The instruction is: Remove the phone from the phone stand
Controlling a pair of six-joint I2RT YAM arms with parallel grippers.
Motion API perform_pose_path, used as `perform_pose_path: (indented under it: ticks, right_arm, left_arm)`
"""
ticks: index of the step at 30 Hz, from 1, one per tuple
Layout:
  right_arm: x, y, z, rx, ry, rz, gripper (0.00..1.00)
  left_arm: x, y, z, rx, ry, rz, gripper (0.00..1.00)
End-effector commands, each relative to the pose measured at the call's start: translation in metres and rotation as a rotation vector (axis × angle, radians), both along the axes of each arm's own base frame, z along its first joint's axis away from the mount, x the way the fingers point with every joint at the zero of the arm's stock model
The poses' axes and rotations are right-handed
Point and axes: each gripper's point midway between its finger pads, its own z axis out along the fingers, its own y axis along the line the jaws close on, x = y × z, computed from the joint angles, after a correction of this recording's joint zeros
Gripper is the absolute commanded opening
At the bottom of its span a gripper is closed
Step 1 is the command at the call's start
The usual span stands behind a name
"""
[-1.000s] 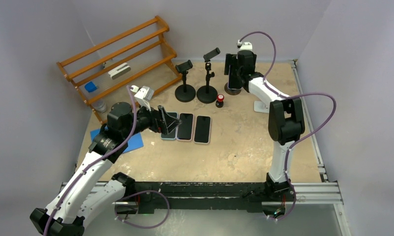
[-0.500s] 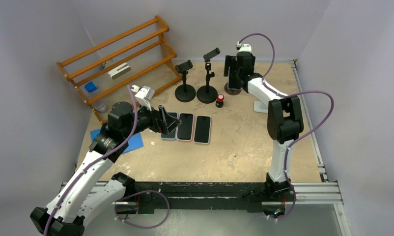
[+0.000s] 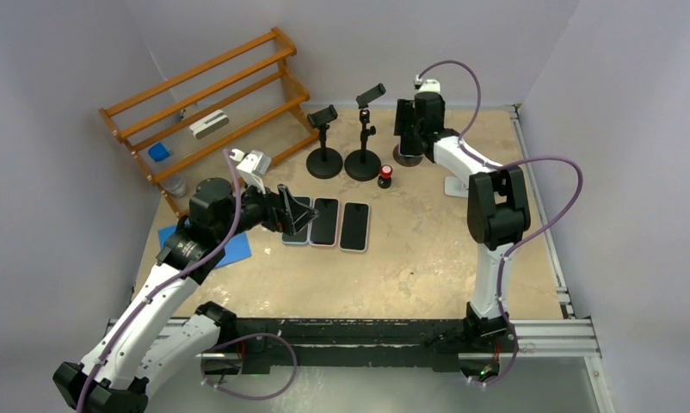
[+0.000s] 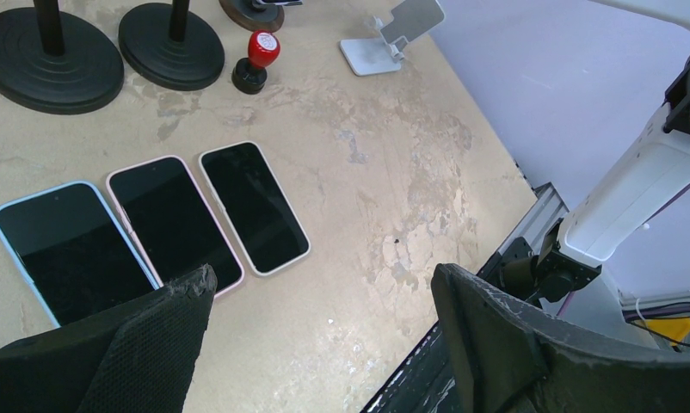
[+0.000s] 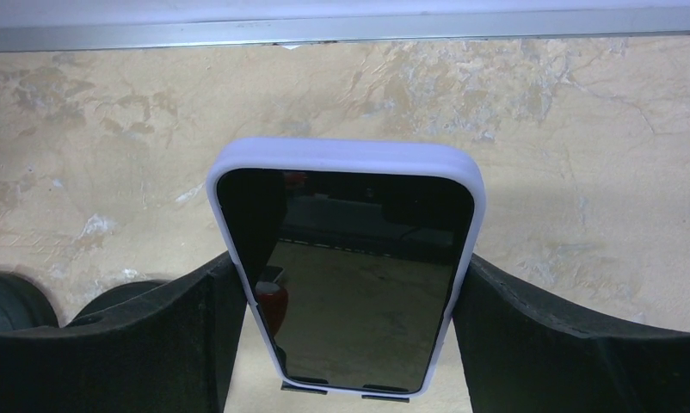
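Note:
A phone in a pale lilac case (image 5: 346,258) stands upright on a phone stand at the back of the table, with the stand's two small clips (image 5: 324,389) at its bottom edge. My right gripper (image 5: 346,275) has its black pads against both long sides of the phone. In the top view the right gripper (image 3: 409,119) sits above the stand's round base (image 3: 406,157). My left gripper (image 4: 320,280) is open and empty, high over the table beside three phones lying flat; it also shows in the top view (image 3: 292,215).
Blue (image 4: 70,249), pink (image 4: 174,219) and white (image 4: 253,206) phones lie in a row. Two empty black stands (image 3: 324,159) (image 3: 361,159), a red-capped knob (image 3: 385,177) and a white stand (image 3: 458,185) are near. A wooden rack (image 3: 212,103) is back left.
My right gripper has shifted slightly down at the phone on its stand. The left arm has not moved.

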Motion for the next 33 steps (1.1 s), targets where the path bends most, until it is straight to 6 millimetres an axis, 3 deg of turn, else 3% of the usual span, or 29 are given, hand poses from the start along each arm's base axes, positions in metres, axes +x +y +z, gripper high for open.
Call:
perform_pose_path:
  ticks: [1,17,33]
  right_arm:
    - [0.008,0.001,0.033,0.028,-0.077,-0.004,0.80]
    - [0.003,-0.002,0.048,0.041,-0.113,-0.010,0.53]
    - [-0.005,-0.005,0.082,0.063,-0.179,-0.021,0.48]
  left_arm:
    - [0.001,-0.004,0.013,-0.021,-0.053,-0.021,0.94]
    - [0.001,-0.005,0.013,-0.023,-0.050,-0.024,0.94]
    - [0.000,-0.005,0.012,-0.024,-0.047,-0.025,0.94]
